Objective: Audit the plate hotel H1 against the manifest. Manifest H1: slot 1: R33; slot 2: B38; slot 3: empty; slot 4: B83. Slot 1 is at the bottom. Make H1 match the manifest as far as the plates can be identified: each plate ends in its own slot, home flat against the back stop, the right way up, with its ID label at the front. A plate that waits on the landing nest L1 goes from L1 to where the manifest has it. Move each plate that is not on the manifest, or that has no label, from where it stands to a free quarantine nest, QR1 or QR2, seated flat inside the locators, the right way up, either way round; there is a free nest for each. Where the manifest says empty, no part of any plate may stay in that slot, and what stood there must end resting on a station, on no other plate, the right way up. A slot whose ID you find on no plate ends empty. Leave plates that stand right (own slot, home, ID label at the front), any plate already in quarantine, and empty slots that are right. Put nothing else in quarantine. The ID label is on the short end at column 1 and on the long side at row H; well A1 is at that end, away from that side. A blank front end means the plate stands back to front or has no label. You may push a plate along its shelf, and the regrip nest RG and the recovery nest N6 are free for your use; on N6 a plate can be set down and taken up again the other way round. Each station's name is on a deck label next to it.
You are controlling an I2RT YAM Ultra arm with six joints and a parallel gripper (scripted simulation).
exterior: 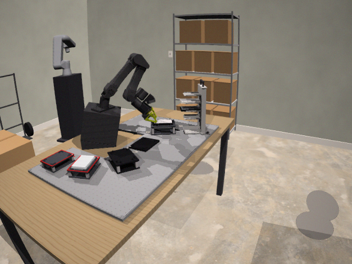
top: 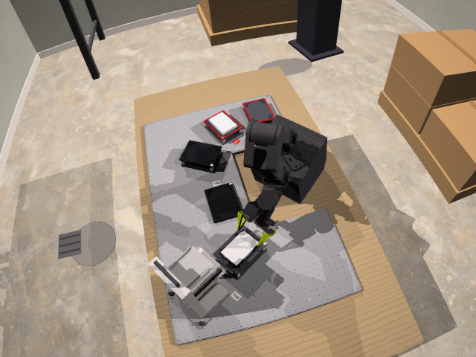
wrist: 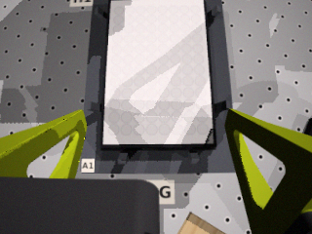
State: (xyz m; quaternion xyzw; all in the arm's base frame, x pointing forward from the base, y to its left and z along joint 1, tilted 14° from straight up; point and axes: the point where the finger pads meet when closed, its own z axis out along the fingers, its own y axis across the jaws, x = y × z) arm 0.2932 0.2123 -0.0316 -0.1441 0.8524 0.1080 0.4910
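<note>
Plate (wrist: 158,73) with a white top lies flat in a dark nest (top: 238,251) just in front of the plate hotel (top: 192,277), and the pincer (wrist: 156,146) is spread to its widest, holding nothing, one yellow-green finger (wrist: 54,141) on either side of the plate's near short end and apart from it.

Trouble could come, I judge, from closing at this end alone: a grip so near the short edge may let the far end droop or twist, and the plate might then catch a locator on the lift or enter a hotel shelf crooked. Carrying it the wrong way round would leave a blank end at the front.

The near end face is not visible from the wrist, so no ID can be read; only a small "A1" tag (wrist: 88,166), a cut-off "H1" tag and a cut-off "G" on the deck label show. The hotel's slot contents and plate labels are too small to make out in the exterior view. One red-edged quarantine nest (top: 222,123) on the worktop (top: 346,318) carries a white plate.
</note>
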